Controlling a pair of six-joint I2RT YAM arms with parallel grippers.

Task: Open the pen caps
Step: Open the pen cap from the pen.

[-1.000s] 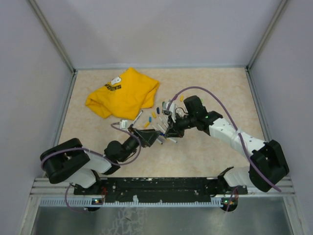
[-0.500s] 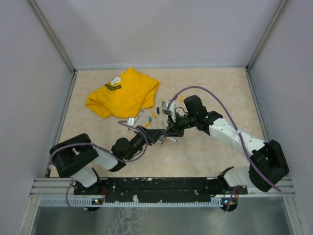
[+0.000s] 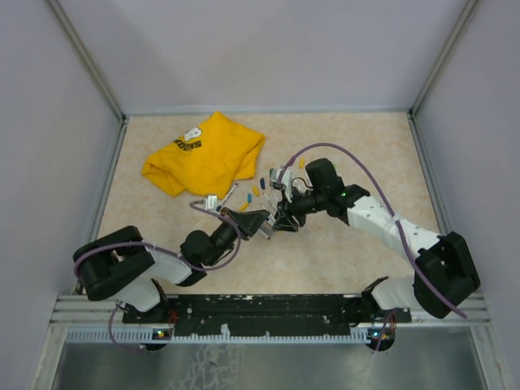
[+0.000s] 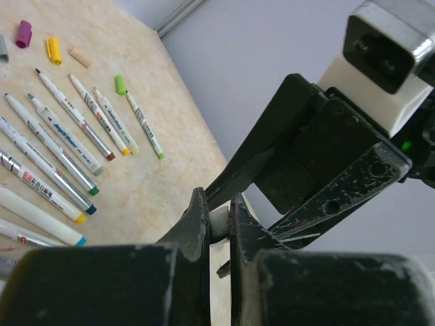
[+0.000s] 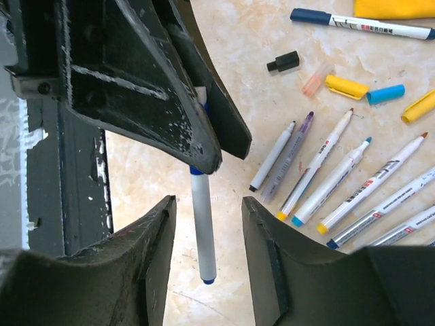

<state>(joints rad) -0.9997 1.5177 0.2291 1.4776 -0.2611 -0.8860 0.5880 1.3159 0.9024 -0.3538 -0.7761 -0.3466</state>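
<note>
White pen (image 5: 202, 227) — blue-tipped in right wrist view — clamped in left jaws; right jaws apart.

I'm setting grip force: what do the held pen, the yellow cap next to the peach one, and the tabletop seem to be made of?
The pen: smooth white plastic barrel with a faint sheen and blue plastic ends. The yellow cap: opaque moulded plastic, slightly glossy by its soft highlight. The tabletop: flat, matt, with a beige marbled print; probably laminate or vinyl rather than stone, though the look leaves that open.
</note>
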